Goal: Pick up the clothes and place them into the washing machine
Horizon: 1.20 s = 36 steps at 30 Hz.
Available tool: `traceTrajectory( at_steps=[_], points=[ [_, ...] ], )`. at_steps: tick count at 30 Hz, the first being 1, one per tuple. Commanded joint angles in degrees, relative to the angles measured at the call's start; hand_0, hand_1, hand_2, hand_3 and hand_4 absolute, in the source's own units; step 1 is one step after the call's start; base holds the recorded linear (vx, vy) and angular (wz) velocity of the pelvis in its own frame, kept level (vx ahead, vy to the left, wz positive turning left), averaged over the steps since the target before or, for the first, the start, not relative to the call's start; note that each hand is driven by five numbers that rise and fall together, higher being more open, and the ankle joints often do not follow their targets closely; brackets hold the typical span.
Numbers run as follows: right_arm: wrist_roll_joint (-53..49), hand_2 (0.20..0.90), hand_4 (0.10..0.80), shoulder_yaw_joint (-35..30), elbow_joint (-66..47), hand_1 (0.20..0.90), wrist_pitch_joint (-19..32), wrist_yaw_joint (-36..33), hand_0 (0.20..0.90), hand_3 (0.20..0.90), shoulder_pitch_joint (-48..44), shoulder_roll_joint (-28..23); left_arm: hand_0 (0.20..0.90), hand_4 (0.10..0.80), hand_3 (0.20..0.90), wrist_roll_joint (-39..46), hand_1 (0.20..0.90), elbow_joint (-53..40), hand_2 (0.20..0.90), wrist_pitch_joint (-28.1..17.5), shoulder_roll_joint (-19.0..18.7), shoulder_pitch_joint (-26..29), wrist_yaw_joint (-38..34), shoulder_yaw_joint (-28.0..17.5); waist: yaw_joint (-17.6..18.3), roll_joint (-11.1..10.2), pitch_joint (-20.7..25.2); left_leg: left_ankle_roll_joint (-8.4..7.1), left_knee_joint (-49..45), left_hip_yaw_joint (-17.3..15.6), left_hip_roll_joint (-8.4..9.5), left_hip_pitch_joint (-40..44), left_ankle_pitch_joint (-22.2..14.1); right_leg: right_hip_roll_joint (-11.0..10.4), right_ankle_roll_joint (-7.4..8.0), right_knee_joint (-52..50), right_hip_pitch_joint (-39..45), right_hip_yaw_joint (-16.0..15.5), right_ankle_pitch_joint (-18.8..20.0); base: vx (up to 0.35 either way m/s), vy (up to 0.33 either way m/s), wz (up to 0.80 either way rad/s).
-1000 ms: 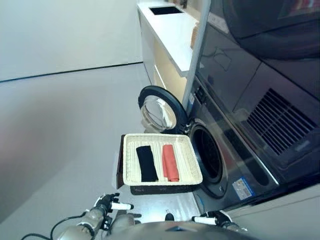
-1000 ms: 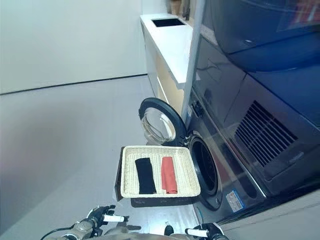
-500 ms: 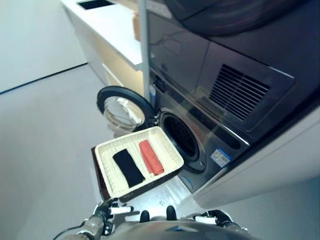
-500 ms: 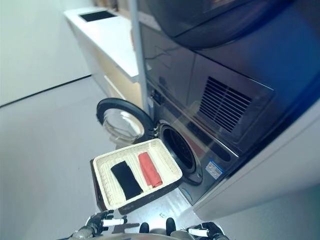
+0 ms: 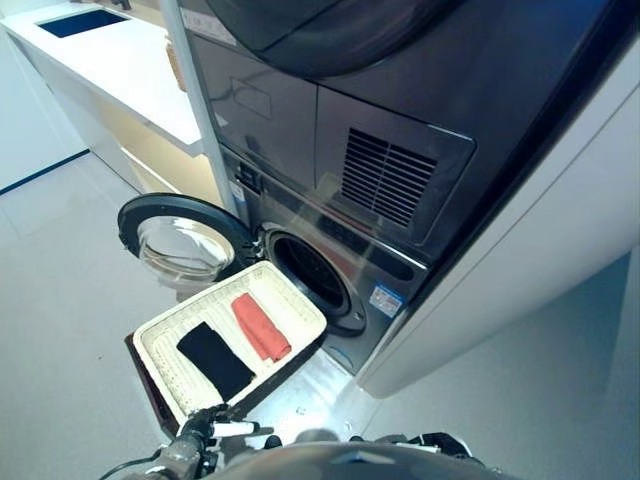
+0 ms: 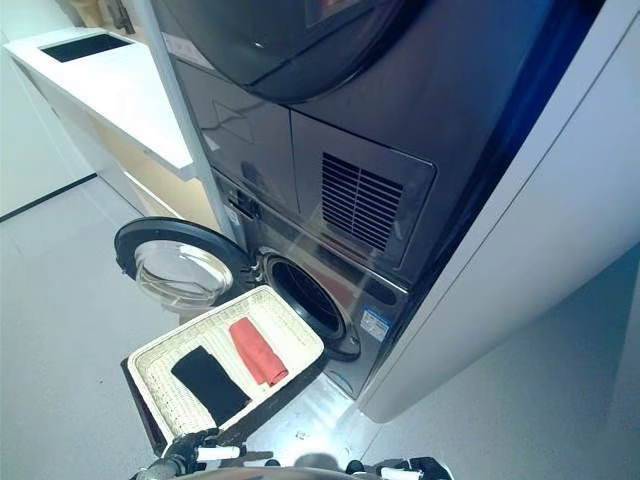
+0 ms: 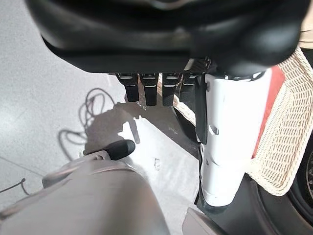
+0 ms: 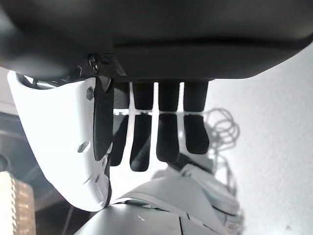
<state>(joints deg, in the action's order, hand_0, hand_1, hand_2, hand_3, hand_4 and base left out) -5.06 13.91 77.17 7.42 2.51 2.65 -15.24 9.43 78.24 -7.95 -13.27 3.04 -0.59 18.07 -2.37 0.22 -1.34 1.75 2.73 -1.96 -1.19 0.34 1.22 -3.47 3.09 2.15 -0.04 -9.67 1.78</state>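
Observation:
A shallow wicker basket [image 5: 293, 300] rests on a low dark brown box [image 5: 150, 388] in front of the washing machine's round opening [image 5: 310, 276]. In it lie a folded black cloth [image 5: 214, 360] and a folded red cloth [image 5: 261, 327], side by side. The machine's door [image 5: 180, 238] stands open to the left. My left hand [image 5: 203, 433] hangs low near the basket's front corner, open and empty; in the left wrist view [image 7: 225, 147] the basket [image 7: 288, 127] and red cloth [image 7: 275, 95] show past its thumb. My right hand [image 5: 440, 442] hangs low, open and empty; it also shows in the right wrist view [image 8: 166, 132].
A dark dryer with a vent grille [image 5: 392, 180] is stacked above the washing machine. A white counter [image 5: 110, 62] runs along the wall at the left. A white panel [image 5: 520, 260] stands right of the machines. Grey floor lies all round.
The whole picture has swung, so the camera has turned toward the machines. The basket, clothes and door have not moved. Both hands stay low.

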Motion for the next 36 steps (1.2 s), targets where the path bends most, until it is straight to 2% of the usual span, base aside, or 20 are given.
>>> traceTrajectory(
  at_steps=[1, 7, 11, 13, 14, 15, 16, 20, 23, 24, 25, 26, 31, 34, 36],
  points=[
    [0.5, 0.900, 0.800, 2.2, -0.5, 0.900, 0.9, 0.4, 0.900, 0.900, -1.6, -0.9, 0.900, 0.800, 0.900, -2.4, 0.900, 2.2, 0.900, -1.5, -0.5, 3.1, -0.4, -2.3, -0.4, -2.2, 0.8, -4.23, 2.3, 4.5, 2.89, -2.8, 1.6, -1.3, 3.32, 2.1, 1.6, 1.7, -0.3, 0.021, -0.080, 0.21],
    [-0.2, 0.900, 0.800, 2.8, -3.7, 0.900, 1.2, 0.3, 0.900, 0.900, -2.5, -1.2, 0.900, 0.800, 0.900, -5.7, 0.900, 1.5, 0.900, -1.2, -1.5, 3.7, -1.8, -1.0, 0.0, -1.9, 0.7, -4.20, 2.2, 4.7, 2.57, -2.3, 1.5, -0.5, 2.79, 2.1, 1.7, 2.6, -0.5, 0.009, -0.050, 0.12],
    [0.8, 0.900, 0.800, 2.5, -4.7, 0.900, 1.2, -0.1, 0.900, 0.900, -1.8, -1.8, 0.900, 0.800, 0.900, -15.0, 0.900, -0.3, 0.900, -1.2, -3.9, 4.9, -5.6, 3.0, 1.0, -1.3, 0.6, -4.12, 2.0, 3.5, 2.36, -1.9, 1.0, 0.0, 2.74, 1.9, 1.3, 4.2, -0.4, 0.009, 0.009, -0.07],
    [2.0, 0.900, 0.800, 1.3, -7.1, 0.900, 2.2, -0.9, 0.900, 0.900, 1.4, -3.4, 0.900, 0.800, 0.900, -27.3, 0.900, -3.8, 0.900, -1.4, -8.6, 5.0, -9.2, 7.6, 1.9, -0.8, 0.6, -4.26, 2.0, 2.7, 2.10, -1.9, 0.7, 0.2, 2.74, 1.6, 0.9, 4.9, -0.7, 0.030, 0.040, -0.22],
    [2.4, 0.900, 0.800, 0.7, -7.3, 0.900, 2.4, -0.9, 0.900, 0.900, 2.1, -4.0, 0.900, 0.800, 0.900, -30.7, 0.900, -4.4, 0.900, -1.1, -10.3, 5.1, -10.2, 8.5, 2.1, -0.8, 0.6, -4.33, 2.1, 2.5, 1.98, -1.8, 0.6, 0.2, 2.75, 1.5, 0.8, 5.0, -0.8, 0.035, 0.028, -0.21],
    [2.4, 0.900, 0.800, 0.7, -7.3, 0.900, 2.4, -0.9, 0.900, 0.900, 2.2, -4.0, 0.900, 0.800, 0.900, -30.8, 0.900, -4.4, 0.900, -1.1, -10.3, 5.1, -10.2, 8.5, 2.1, -0.8, 0.6, -4.34, 2.1, 2.5, 1.97, -1.8, 0.6, 0.2, 2.75, 1.5, 0.8, 5.0, -0.8, 0.038, 0.015, -0.10],
    [2.6, 0.900, 0.800, 0.0, -7.2, 0.900, 2.7, -1.1, 0.900, 0.900, 2.8, -4.8, 0.900, 0.800, 0.900, -35.5, 0.900, -4.5, 0.900, -0.8, -12.4, 5.6, -11.3, 9.8, 2.4, -0.8, 0.7, -4.42, 2.2, 2.3, 1.83, -1.8, 0.5, 0.3, 2.79, 1.4, 0.7, 5.1, -0.9, 0.032, 0.023, -0.05],
    [3.0, 0.900, 0.800, -1.2, -7.0, 0.900, 3.2, -1.0, 0.900, 0.900, 3.8, -6.6, 0.900, 0.800, 0.900, -45.0, 0.900, -6.3, 0.900, 0.8, -19.1, 9.5, -13.9, 12.3, 3.4, -0.9, -0.3, -4.45, 2.0, 1.9, 1.39, -2.9, 0.4, 0.4, 2.57, 0.7, -0.4, 5.1, -1.4, -0.007, 0.024, -0.11],
    [2.0, 0.900, 0.800, -0.9, -7.6, 0.900, 3.8, -1.2, 0.900, 0.900, 2.4, -7.6, 0.900, 0.800, 0.900, -52.0, 0.900, -8.6, 0.900, 3.3, -25.9, 14.6, -17.6, 14.1, 3.9, -1.4, -4.1, -4.32, -0.7, 1.7, 1.02, -7.3, 0.5, 0.2, 2.19, -2.8, -5.2, 4.6, -1.8, -0.256, 0.004, -0.04],
    [1.1, 0.900, 0.800, -1.0, -8.2, 0.900, 4.1, -1.5, 0.900, 0.900, 1.7, -7.8, 0.900, 0.800, 0.900, -52.7, 0.900, -9.6, 0.900, 3.7, -27.8, 16.2, -18.5, 13.9, 4.0, -1.7, -5.7, -4.28, -2.7, 1.8, 1.00, -10.0, 0.4, 0.2, 2.01, -4.9, -8.0, 4.5, -2.0, -0.495, -0.004, -0.02],
    [-0.3, 0.900, 0.800, -0.4, -9.3, 0.900, 4.5, -1.9, 0.900, 0.900, 0.3, -8.0, 0.900, 0.800, 0.900, -55.1, 0.900, -10.5, 0.900, 5.1, -31.3, 19.8, -20.4, 14.9, 4.4, -2.3, -8.2, -4.21, -6.8, 1.7, 1.32, -15.2, 0.3, 0.1, 1.75, -8.4, -12.9, 4.1, -1.8, -0.378, -0.009, 0.00],
    [-0.3, 0.900, 0.800, -0.4, -9.3, 0.900, 4.5, -1.9, 0.900, 0.900, 0.3, -7.9, 0.900, 0.800, 0.900, -55.1, 0.900, -10.5, 0.900, 5.1, -31.3, 19.8, -20.4, 14.9, 4.4, -2.3, -8.1, -4.20, -6.9, 1.8, 1.33, -15.3, 0.3, 0.1, 1.75, -8.5, -13.1, 4.1, -1.9, -0.331, -0.004, 0.03],
    [-3.8, 0.900, 0.800, 0.7, -10.5, 0.900, 4.9, -2.4, 0.900, 0.900, -1.0, -8.7, 0.900, 0.800, 0.900, -59.8, 0.900, -14.9, 0.900, 5.6, -39.9, 27.1, -21.2, 19.6, 5.0, -3.6, -10.5, -4.21, -14.7, 1.7, 2.02, -25.9, -0.7, -0.2, 1.57, -14.5, -22.3, 3.2, -1.5, -0.169, 0.012, 0.01],
    [-5.2, 0.900, 0.800, 1.7, -11.2, 0.900, 5.4, -2.8, 0.900, 0.900, -1.8, -9.1, 0.900, 0.800, 0.900, -61.1, 0.900, -15.5, 0.900, 5.7, -42.1, 30.6, -21.9, 22.7, 5.4, -4.0, -11.8, -4.25, -16.9, 1.7, 1.83, -29.4, -0.9, -0.3, 1.38, -16.6, -25.7, 3.2, -1.7, -0.111, 0.007, 0.06],
    [-5.8, 0.900, 0.800, 2.3, -11.8, 0.900, 5.5, -2.9, 0.900, 0.900, -2.1, -9.0, 0.900, 0.800, 0.900, -61.2, 0.900, -14.4, 0.900, 5.9, -42.0, 32.9, -22.3, 24.4, 5.6, -4.2, -12.0, -4.31, -18.2, 1.9, 1.57, -31.0, -1.5, -0.4, 1.29, -17.4, -27.1, 2.7, -2.2, -0.061, -0.007, 0.06]
  ],
)
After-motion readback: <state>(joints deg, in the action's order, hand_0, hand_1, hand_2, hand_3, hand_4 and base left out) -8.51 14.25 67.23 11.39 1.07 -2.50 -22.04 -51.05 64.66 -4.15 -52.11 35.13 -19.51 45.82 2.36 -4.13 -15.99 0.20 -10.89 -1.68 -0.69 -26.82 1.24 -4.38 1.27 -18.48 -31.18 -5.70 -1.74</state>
